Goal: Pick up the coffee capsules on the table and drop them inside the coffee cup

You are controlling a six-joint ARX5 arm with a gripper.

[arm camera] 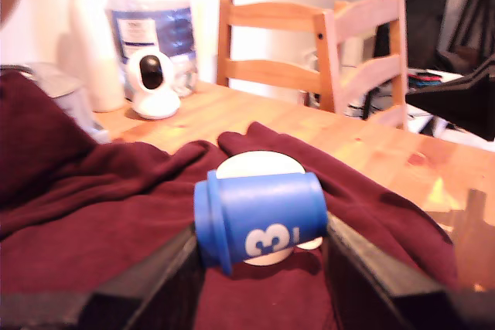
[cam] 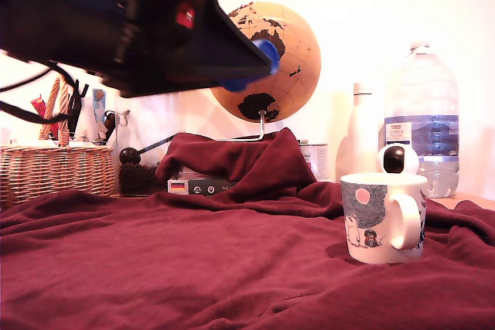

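Your gripper [arm camera: 259, 249] was clamped on a blue coffee capsule [arm camera: 259, 222], its two black fingers [arm camera: 166, 276] pressing the pod from either side. The capsule lay on its side between them, wide rim toward one finger, with a white numeral 3 printed on its wall. In the exterior view your arm hung high at the exterior view's left, well above the blanket, and the same blue capsule [cam: 261, 58] showed at the tip of the black gripper [cam: 255, 59], in front of the cork globe [cam: 278, 59].

The coffee cup [cam: 383, 218] stood upright on the dark red blanket [cam: 193, 260] at the exterior view's right, handle facing the camera side, well apart from the gripper and lower than it. In the wrist view a white round shape [arm camera: 259, 164] sat directly behind the held capsule; you could not tell for certain whether it was the cup's mouth.

Behind the cup stood a small white-and-black camera [cam: 398, 160], a tall white bottle [cam: 360, 137] and a large water bottle [cam: 421, 117]. A wicker basket [cam: 54, 171] sat at the exterior view's left. The wrist view showed bare light wood of the table [arm camera: 371, 144] beyond the blanket, and two wooden chairs [arm camera: 309, 52].
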